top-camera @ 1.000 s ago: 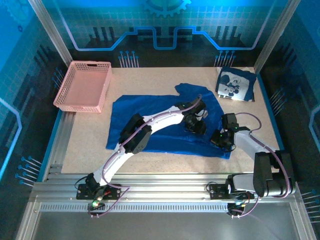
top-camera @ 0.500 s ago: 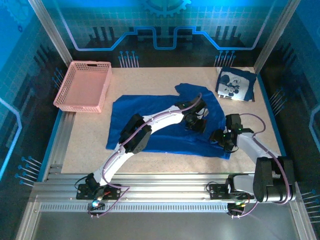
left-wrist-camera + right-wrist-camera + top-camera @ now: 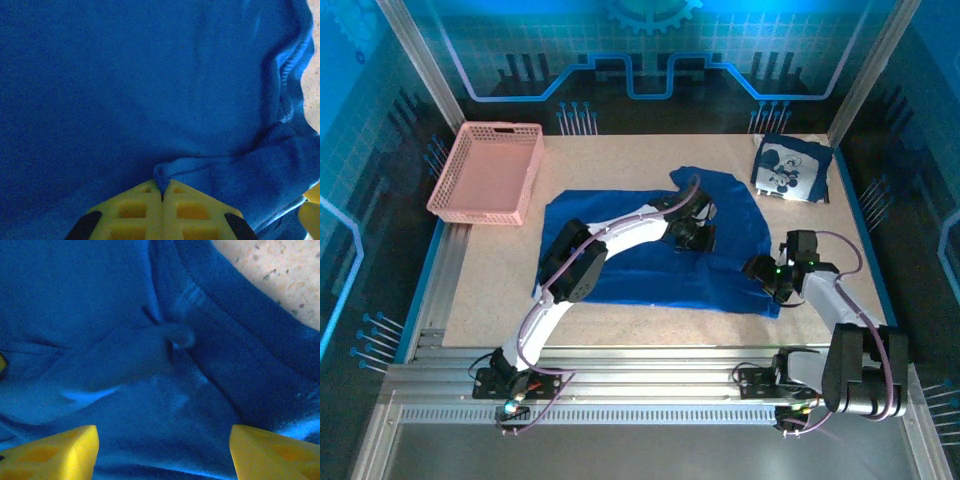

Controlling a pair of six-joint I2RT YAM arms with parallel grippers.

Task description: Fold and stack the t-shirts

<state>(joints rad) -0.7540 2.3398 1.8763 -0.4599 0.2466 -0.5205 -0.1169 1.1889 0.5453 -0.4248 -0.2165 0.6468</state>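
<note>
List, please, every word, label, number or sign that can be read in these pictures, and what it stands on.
No text can be read.
folded t-shirt: white-and-black cartoon print, no lettering legible.
spread t-shirt: plain blue cloth showing, no print.
back wall: gear and line graphics, no words.

royal-blue short-sleeved cloth t-shirt (image 3: 650,275) lies spread mostly flat in the centre of the scene, plain blue side up. outline roughly rectangular, long axis left-right, one sleeve sticking out toward the far side, right of centre. small pinched ridge of cloth raised right of its middle; near-right corner rumpled, stitched edge band curling there. second royal-blue t-shirt (image 3: 790,170) is folded into a small square at far right, white-and-black cartoon print facing up, only a narrow gap from the first.
</note>
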